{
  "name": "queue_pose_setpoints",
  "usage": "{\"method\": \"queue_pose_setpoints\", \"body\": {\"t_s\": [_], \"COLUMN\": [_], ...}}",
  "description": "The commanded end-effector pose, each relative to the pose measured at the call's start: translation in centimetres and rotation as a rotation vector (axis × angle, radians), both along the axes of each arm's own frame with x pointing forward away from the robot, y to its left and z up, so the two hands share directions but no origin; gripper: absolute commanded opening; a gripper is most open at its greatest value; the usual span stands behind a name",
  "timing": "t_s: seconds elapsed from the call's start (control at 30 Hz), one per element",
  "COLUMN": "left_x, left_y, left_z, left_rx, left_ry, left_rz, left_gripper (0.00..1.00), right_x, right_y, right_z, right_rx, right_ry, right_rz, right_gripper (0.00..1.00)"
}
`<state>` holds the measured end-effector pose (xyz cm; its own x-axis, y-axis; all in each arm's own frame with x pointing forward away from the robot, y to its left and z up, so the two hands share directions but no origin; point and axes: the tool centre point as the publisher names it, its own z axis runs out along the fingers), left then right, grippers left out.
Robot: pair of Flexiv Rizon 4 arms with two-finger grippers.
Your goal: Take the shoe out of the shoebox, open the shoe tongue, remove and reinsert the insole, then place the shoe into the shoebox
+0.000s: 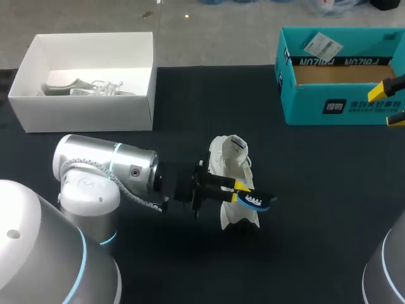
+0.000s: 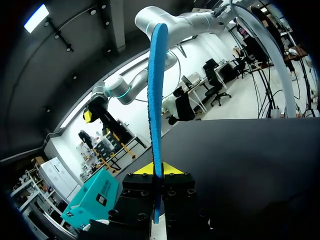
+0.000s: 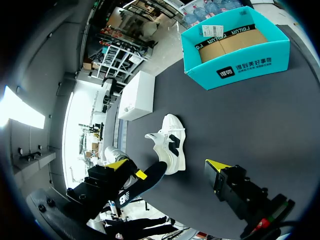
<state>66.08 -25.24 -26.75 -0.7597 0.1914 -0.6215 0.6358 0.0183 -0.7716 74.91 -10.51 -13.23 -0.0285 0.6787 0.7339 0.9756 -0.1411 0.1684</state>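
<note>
The left tool (image 2: pixel 159 170) clamps the insole (image 2: pixel 156 90), which points straight ahead, edge-on. Only the right wrist view shows the shoe (image 3: pixel 171 142) side-on; the right tool (image 3: pixel 167 165) gapes empty.

Black-covered bench (image 1: pixel 329 209), dark and matte from edge to edge. At its far left corner, a white open-topped box (image 1: pixel 85 115), straddling the far edge of the black covering. Inside, a pale grey shoe (image 1: pixel 79 87) with white laces, low against the box's near wall, toe towards the right.
</note>
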Motion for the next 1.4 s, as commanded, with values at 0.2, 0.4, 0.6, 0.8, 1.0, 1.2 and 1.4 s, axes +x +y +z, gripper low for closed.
{"method": "queue_pose_setpoints", "body": {"t_s": [0.2,0.4,0.6,0.8,1.0,1.2,1.4], "left_x": [1.8,3.2,3.8,4.8,5.8,6.5,7.1], "left_y": [2.6,2.3,2.0,2.1,2.2,2.1,2.0], "left_z": [-1.0,-2.8,-4.2,-4.6,-4.9,-5.6,-6.1], "left_rx": [0.038,0.093,0.119,0.075,0.052,0.043,0.052], "left_ry": [-0.019,-0.025,0.002,0.031,0.039,0.039,0.052], "left_rz": [0.047,0.05,0.059,0.119,0.159,0.194,0.228], "left_gripper": [0.0,0.0,0.0,0.0,0.0,0.0,0.0], "right_x": [0.0,0.0,0.0,0.0,0.0,0.0,0.0], "right_y": [0.0,0.0,0.0,0.0,0.0,0.0,0.0], "right_z": [0.0,0.0,0.0,0.0,0.0,0.0,0.0], "right_rx": [-0.002,-0.002,-0.002,-0.002,-0.002,-0.002,-0.002], "right_ry": [0.001,0.001,0.001,0.001,0.001,0.001,0.001], "right_rz": [0.0,0.0,0.0,0.0,0.0,0.0,0.0], "right_gripper": [1.0,1.0,1.0,1.0,1.0,1.0,1.0]}}
